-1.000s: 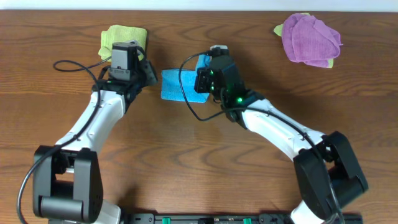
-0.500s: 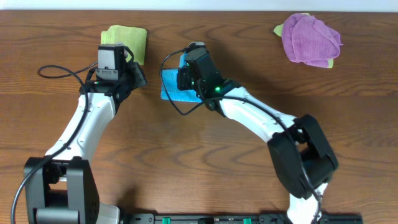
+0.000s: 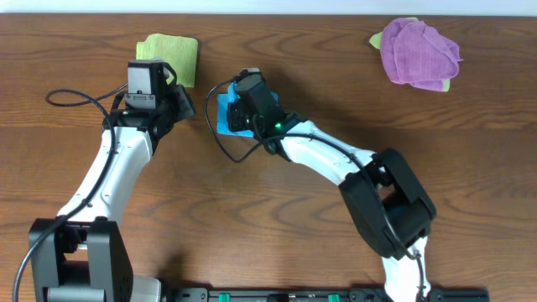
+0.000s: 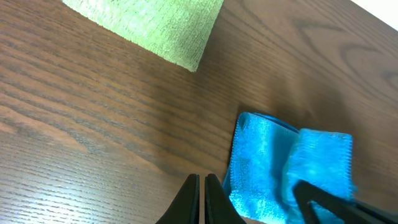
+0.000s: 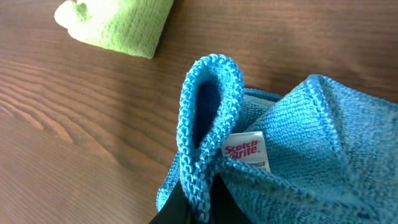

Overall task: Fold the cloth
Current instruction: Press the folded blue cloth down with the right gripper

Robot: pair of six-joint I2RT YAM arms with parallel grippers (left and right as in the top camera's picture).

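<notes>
The cloth (image 3: 224,116) lies partly folded on the wooden table (image 3: 277,226), toward the far middle, with one flap doubled over the rest. My right gripper (image 5: 196,194) sits over it, fingers pinched tight on a hemmed edge that stands up in a loop. A white label (image 5: 244,149) shows just beside the pinch. My left gripper (image 4: 200,186) hovers just left of the cloth, fingers pressed together with nothing between them and clear of the fabric. A light green cloth (image 3: 169,54) lies folded farther out on the left, near my left wrist. A purple cloth (image 3: 419,52) sits crumpled at the far right, well apart.
</notes>
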